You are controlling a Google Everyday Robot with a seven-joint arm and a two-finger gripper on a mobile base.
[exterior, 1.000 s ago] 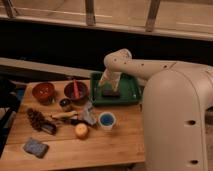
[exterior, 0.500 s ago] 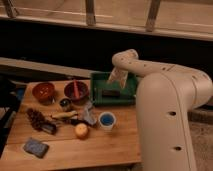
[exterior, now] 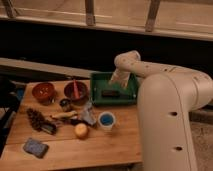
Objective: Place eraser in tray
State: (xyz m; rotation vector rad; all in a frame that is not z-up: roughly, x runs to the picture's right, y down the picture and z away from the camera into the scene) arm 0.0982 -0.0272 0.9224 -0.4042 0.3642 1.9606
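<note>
The eraser (exterior: 110, 93), a small dark bar, lies flat inside the green tray (exterior: 98, 98) at the back right of the wooden table. My gripper (exterior: 120, 80) hangs from the white arm over the tray's right half, just above and to the right of the eraser, apart from it. The arm's elbow and the large white body fill the right side of the view.
Two reddish-brown bowls (exterior: 43, 91) (exterior: 76, 90) stand left of the tray. In front are a blue cup (exterior: 106, 120), a yellow ball (exterior: 81, 130), a pine cone (exterior: 36, 119), a small can (exterior: 65, 104) and a blue-grey pad (exterior: 36, 147) near the table's front left edge.
The gripper has moved from the tray's left part down and to the right. The eraser now shows lying in the tray, apart from the gripper.
</note>
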